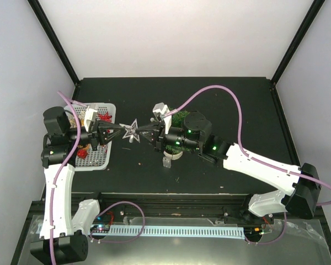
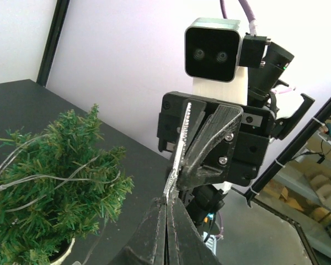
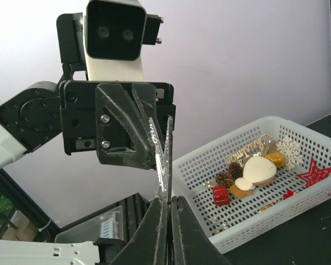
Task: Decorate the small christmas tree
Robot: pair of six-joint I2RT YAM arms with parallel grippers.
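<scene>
Clamping silver star [image 1: 131, 131] between left gripper [image 1: 121, 132] and right gripper [image 1: 141, 132], both closed on it. Risking tug-of-war: star slipping, dropping short of small christmas tree [image 1: 181, 116] behind right gripper.

The star [image 1: 131, 131] is between the basket [image 1: 99, 157], left, and the small christmas tree [image 1: 179, 117], right.

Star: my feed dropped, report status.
Left gripper shut on star. Right gripper shut on star too. Tree not yet topped. Right arm partly over tree.

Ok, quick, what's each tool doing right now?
Left tool: closed on the silver star.
Right tool: closed on the same silver star.
</scene>
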